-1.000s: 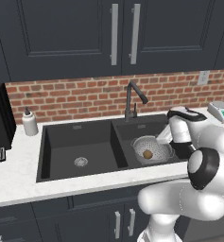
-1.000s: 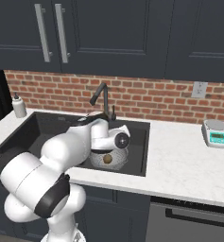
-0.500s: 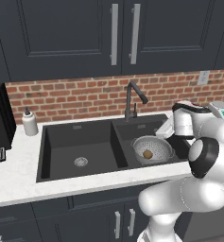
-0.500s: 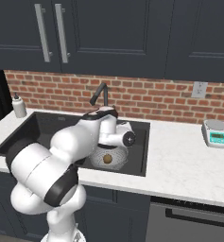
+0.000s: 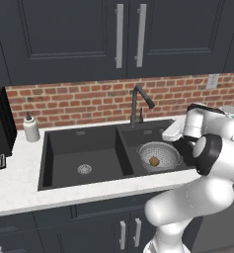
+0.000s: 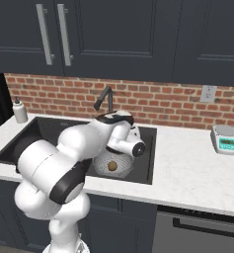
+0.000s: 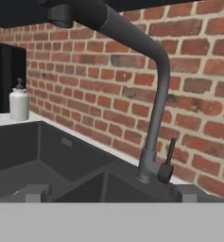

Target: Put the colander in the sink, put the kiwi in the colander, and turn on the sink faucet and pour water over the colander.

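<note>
Gripper fingertips sit apart at the bottom of the hand view, nothing between them, aimed at the base of the sink faucet, which stands just ahead against the red brick wall. To the left in that view, a white soap dispenser rests on the pale counter behind the sink's far basin. The faucet's small side lever points up beside its stem, and its angled spout reaches across the top of the view.

From the left base view, the soap dispenser stands at the counter's left, well apart from the arm. The black double-basin sink follows, its left basin showing a round silver drain. The faucet rises behind the divider. In the right basin sits the colander, upright, with the kiwi lying inside it. The robot's hand hangs over the sink's right rim, just beside the colander and not touching it.

From the right base view, the colander and kiwi lie below the hand, and a scale rests on the counter far right.
</note>
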